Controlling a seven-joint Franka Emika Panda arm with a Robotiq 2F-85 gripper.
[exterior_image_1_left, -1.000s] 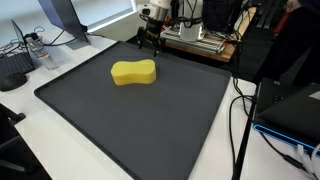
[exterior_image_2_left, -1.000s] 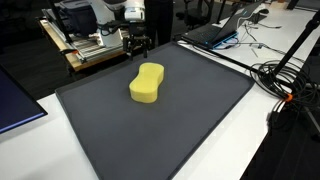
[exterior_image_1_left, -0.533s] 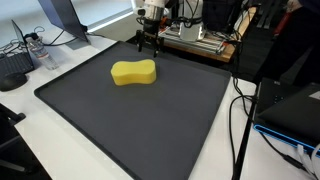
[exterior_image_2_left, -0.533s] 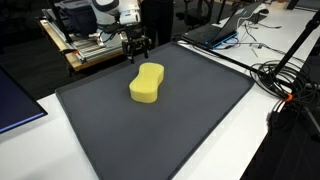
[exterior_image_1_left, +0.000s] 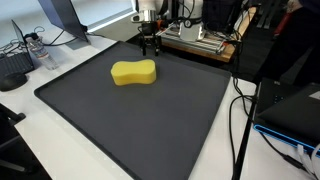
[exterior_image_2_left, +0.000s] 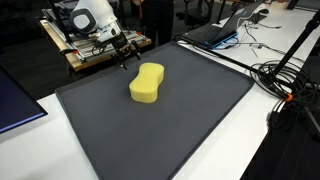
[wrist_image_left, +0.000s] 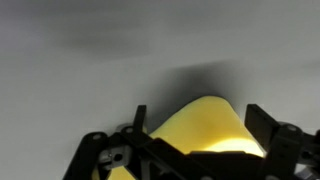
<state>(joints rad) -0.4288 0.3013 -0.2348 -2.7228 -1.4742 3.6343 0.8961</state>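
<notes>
While the yellow peanut-shaped foam sponge (exterior_image_1_left: 134, 72) lies upper left on the dark grey mat (exterior_image_1_left: 150, 125), the gripper (exterior_image_1_left: 149, 46) hangs released at upper centre, near it but not touching.

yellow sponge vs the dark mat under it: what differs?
Colour: the sponge is bright yellow, the mat is dark grey.
Shape: the sponge is a rounded block with a narrowed waist, the mat is a thin rectangle with straight edges.
Size: the sponge covers only a small patch of the mat.
Both lie flat.
</notes>
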